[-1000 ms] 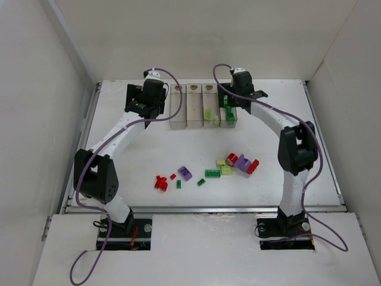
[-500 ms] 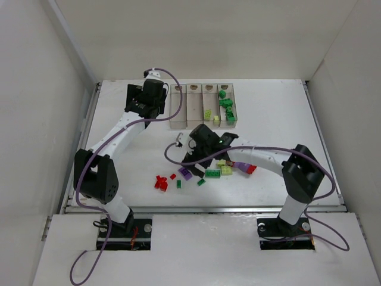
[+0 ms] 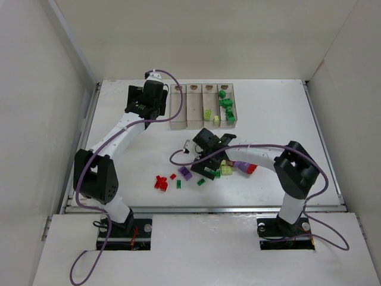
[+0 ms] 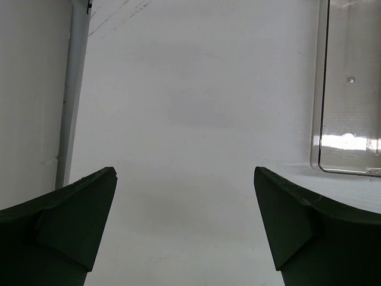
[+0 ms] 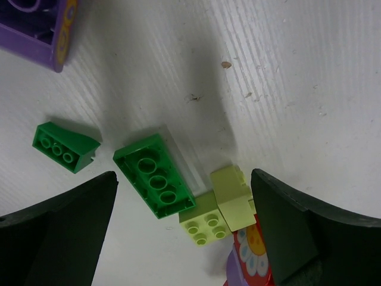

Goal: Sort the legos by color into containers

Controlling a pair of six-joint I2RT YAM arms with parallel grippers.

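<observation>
The containers point(image 3: 178, 107) are four joined clear bins at the back. The rightmost holds several green legos point(image 3: 226, 108) and the one beside it two yellow-green ones point(image 3: 208, 113). My right gripper point(image 3: 211, 164) is open, low over the loose pile. In the right wrist view its jaws point(image 5: 183, 176) straddle an upturned green brick point(image 5: 156, 183) and two yellow-green bricks point(image 5: 219, 205). A small green brick point(image 5: 63, 147) and a purple brick point(image 5: 36, 24) lie nearby. My left gripper point(image 3: 144, 113) is open and empty point(image 4: 184, 173), left of the bins' corner point(image 4: 348, 89).
More loose legos lie in front: a purple one point(image 3: 185, 173), red ones point(image 3: 160, 182), small green ones point(image 3: 200, 182), and a purple and red cluster point(image 3: 247, 167). A red flower-printed piece point(image 5: 253, 256) lies by the right finger. White walls enclose the table.
My right arm has swung from the rightmost bin down to the loose pile and now hovers open over the green and yellow-green bricks. The left arm has not moved.
</observation>
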